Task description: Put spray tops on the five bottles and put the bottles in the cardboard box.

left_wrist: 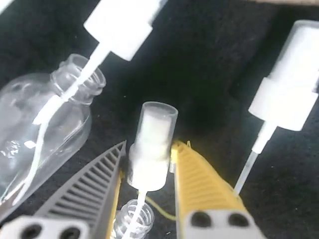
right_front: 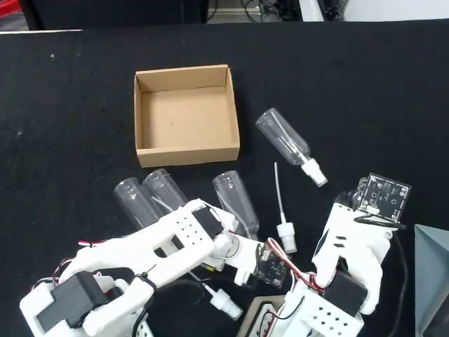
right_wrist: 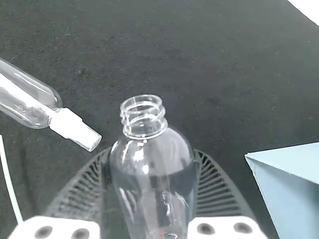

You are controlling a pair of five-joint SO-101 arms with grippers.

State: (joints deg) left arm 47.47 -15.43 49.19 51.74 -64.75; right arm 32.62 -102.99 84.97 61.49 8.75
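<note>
Two grippers each have something clamped. The left gripper [left_wrist: 149, 149] is closed to a narrow gap on a spray top [left_wrist: 149, 154] with a clear cap. Its grey finger [left_wrist: 94, 184] presses one side and its yellow finger [left_wrist: 204, 184] the other. The top's thin tube runs back between the fingers into a threaded bottle neck [left_wrist: 130, 219] close to the gripper's base. Off the grey finger's side lies a second bottle [left_wrist: 45, 119]. The tube of another spray top [left_wrist: 118, 25] slants into its mouth, and that top is not seated. Off the yellow finger's side lies a loose top [left_wrist: 289, 94], apart from the gripper.

The right gripper [right_wrist: 152, 157] is closed slightly narrower, its two ribbed fingers [right_wrist: 79, 189] against the sides of an uncapped bottle [right_wrist: 149, 164]. The bottle's open mouth points away past the fingertips. Just beyond those fingertips and to one side, a capped bottle [right_wrist: 25, 99] lies on the black table [right_wrist: 199, 59], not touching the gripper. The cardboard box [right_front: 189, 153] sits well away from both grippers, farther out on the table.
</note>
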